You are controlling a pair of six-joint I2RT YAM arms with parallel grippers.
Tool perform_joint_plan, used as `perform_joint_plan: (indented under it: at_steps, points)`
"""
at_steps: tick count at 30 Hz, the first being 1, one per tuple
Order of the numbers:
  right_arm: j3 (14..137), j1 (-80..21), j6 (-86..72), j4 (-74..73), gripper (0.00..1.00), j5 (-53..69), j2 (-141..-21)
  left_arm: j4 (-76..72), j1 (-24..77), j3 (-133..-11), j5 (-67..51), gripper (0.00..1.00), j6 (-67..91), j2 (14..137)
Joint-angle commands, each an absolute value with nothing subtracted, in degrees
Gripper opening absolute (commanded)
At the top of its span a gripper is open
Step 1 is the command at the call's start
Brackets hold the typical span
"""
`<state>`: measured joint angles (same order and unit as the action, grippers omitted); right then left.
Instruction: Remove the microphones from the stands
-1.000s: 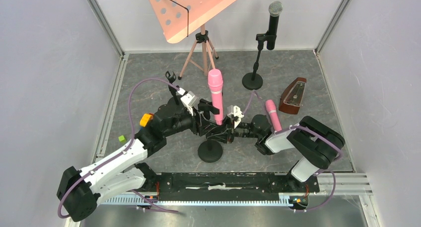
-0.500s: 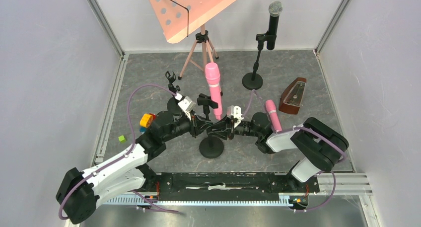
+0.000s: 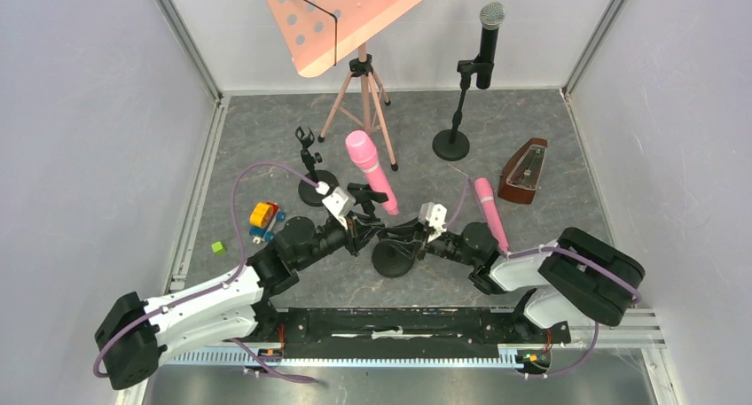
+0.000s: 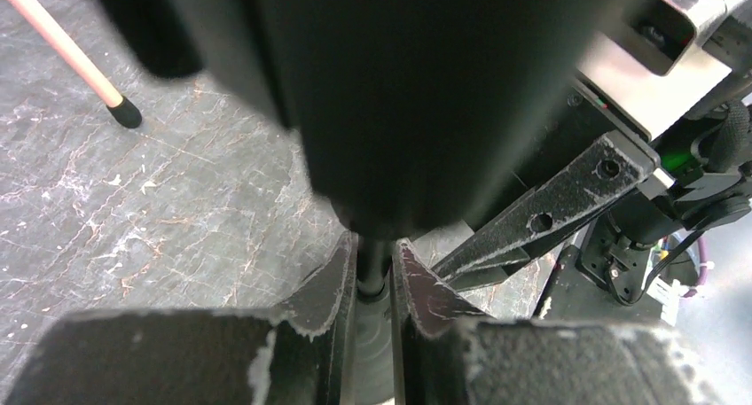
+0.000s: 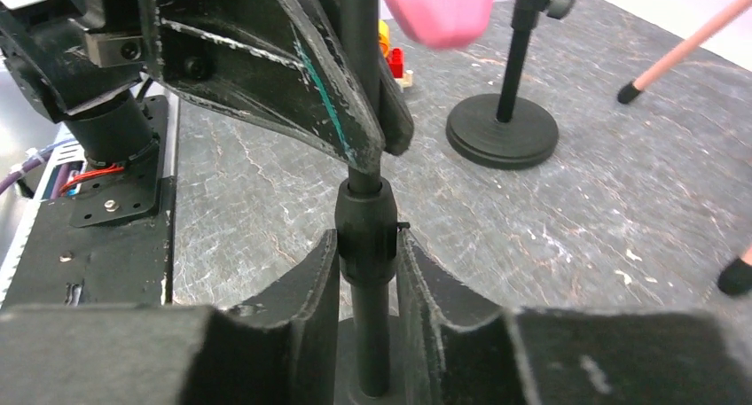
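We find a grey marbled floor (image 3: pixel 266 139), scratched in places, enclosed by plain pale walls (image 3: pixel 89 112) with metal rails (image 3: pixel 197 201) along their lower edges.

The microphone (image 3: pixel 372 173) looks glossy plastic, stand (image 5: pixel 365 237) matt, tabletop (image 4: pixel 133 210) scratched, marbled.

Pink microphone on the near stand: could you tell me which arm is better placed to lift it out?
Probably left. The left gripper is shut on the stand pole high up, just below the pink microphone, so its move is shorter; the right gripper is shut on the lower collar, steadying it.
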<state>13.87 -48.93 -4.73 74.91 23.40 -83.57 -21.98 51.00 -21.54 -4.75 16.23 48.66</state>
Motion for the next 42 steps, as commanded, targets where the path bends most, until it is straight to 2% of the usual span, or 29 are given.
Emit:
perform_joint_plan:
  at_steps: [1, 6, 14, 17, 22, 28, 31, 32, 35, 40, 42]
  points:
    - [10.6, -48.0, -3.7, 73.7, 0.34, 6.6, -78.9, -23.9, 57.1, -20.3, 4.0, 0.02, 12.3, 48.1]
    - [8.4, -49.2, -6.8, 73.1, 0.45, 3.7, -76.2, -27.0, 62.4, -19.2, 14.7, 0.02, 10.5, 50.5]
    - [6.4, -49.3, -16.7, 73.1, 0.51, 0.4, -69.0, -18.4, 64.1, -23.5, 19.9, 0.02, 3.6, 50.2]
    - [8.7, -49.3, -19.2, 62.2, 0.51, -5.2, -62.4, -16.8, 64.1, -25.1, 20.5, 0.02, 2.4, 51.4]
    - [17.1, -49.2, -20.9, 33.7, 0.53, -12.4, -52.6, -11.3, 64.2, -30.7, 21.7, 0.02, 3.0, 54.8]
    - [18.5, -49.2, -23.5, 21.2, 0.56, -19.2, -43.8, -9.8, 64.3, -31.1, 23.4, 0.03, 5.7, 55.4]
    - [19.3, -49.2, -23.4, 17.9, 0.57, -21.2, -40.4, -7.3, 64.3, -32.3, 22.6, 0.13, 5.6, 56.7]
    - [20.0, -49.2, -22.8, 17.1, 0.58, -21.6, -39.6, -7.2, 64.2, -32.3, 22.1, 0.23, 5.7, 57.0]
    - [22.5, -49.2, -20.9, 14.5, 0.6, -20.1, -38.0, -7.3, 64.3, -31.8, 21.1, 0.44, 6.6, 56.7]
    - [25.1, -49.2, -20.1, 12.8, 0.62, -11.4, -36.5, -7.3, 64.3, -30.9, 20.1, 0.62, 8.4, 53.8]
    - [25.3, -49.3, -20.5, 12.8, 0.63, -8.8, -35.5, -6.7, 64.3, -30.8, 18.6, 0.63, 9.4, 51.8]
